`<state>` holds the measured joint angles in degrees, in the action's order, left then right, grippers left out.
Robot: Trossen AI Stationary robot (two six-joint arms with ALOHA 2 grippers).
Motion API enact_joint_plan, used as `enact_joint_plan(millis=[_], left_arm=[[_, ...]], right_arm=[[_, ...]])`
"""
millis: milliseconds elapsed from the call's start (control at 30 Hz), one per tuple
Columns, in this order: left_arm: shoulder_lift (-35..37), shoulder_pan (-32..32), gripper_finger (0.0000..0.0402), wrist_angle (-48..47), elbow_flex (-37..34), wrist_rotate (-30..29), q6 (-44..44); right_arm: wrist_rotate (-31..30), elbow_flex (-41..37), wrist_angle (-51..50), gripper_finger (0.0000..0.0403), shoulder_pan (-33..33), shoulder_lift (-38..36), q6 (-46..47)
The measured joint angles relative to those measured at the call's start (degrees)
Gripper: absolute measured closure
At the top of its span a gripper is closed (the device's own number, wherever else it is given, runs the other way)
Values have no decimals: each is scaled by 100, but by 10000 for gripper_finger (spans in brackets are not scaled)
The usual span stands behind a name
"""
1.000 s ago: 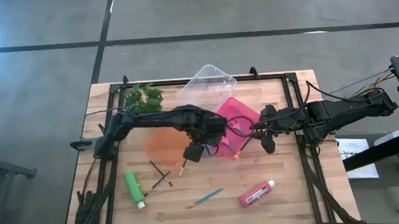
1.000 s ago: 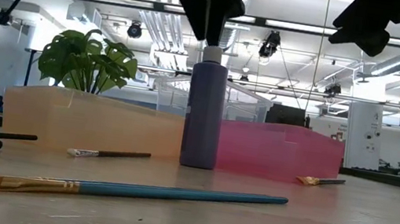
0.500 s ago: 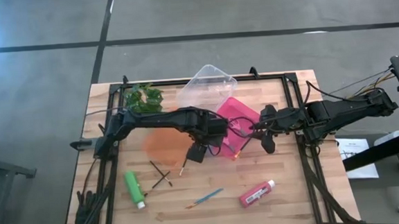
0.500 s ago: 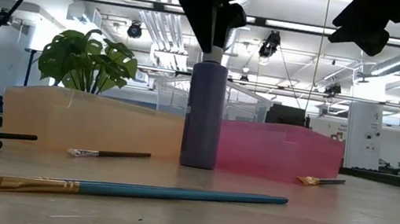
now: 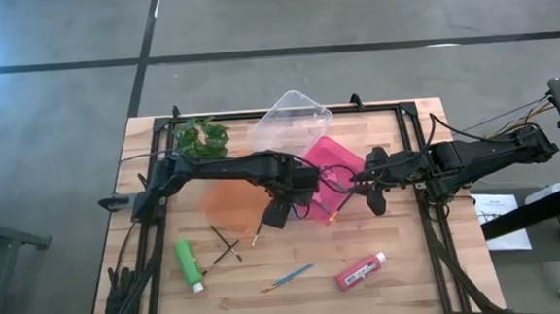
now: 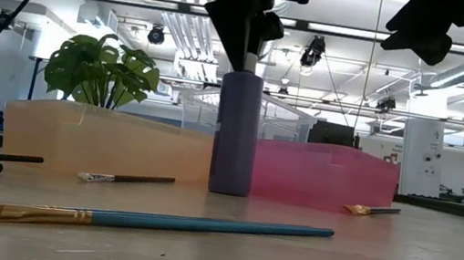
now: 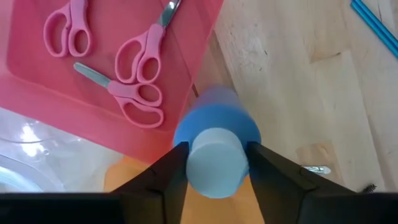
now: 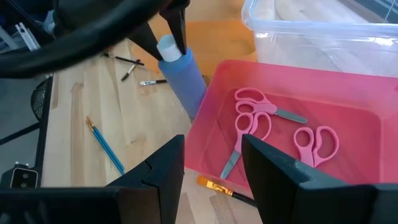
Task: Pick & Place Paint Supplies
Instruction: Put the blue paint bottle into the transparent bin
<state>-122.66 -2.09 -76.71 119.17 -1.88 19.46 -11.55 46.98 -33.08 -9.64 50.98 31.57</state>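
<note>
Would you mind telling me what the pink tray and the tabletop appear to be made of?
The pink tray looks like translucent plastic with a smooth, slightly glossy finish: light passes through its walls. The tabletop looks like pale wood, matte, with visible grain and plank seams, though it may be a laminate.

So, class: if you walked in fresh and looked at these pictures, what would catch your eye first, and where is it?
First, the upright blue-purple paint bottle with a white cap, standing on the wooden table against the pink plastic tray, with the left gripper closing around its cap. Next, three pink-handled scissors lying inside that tray. The right gripper hovers above the tray's near corner.
</note>
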Motion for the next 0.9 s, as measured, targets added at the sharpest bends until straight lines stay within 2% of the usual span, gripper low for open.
enact_joint_plan(millis=[200, 533, 900], left_arm=[[133, 64, 278, 10, -2, 18, -37], [586, 274, 278, -305, 36, 88, -231], [1083, 829, 278, -1305, 1032, 252, -1454]], right_arm=[[-2, -7, 1, 245, 1, 0, 0], [-15, -7, 68, 245, 1, 2, 52], [-46, -65, 192, 245, 1, 2, 21]])
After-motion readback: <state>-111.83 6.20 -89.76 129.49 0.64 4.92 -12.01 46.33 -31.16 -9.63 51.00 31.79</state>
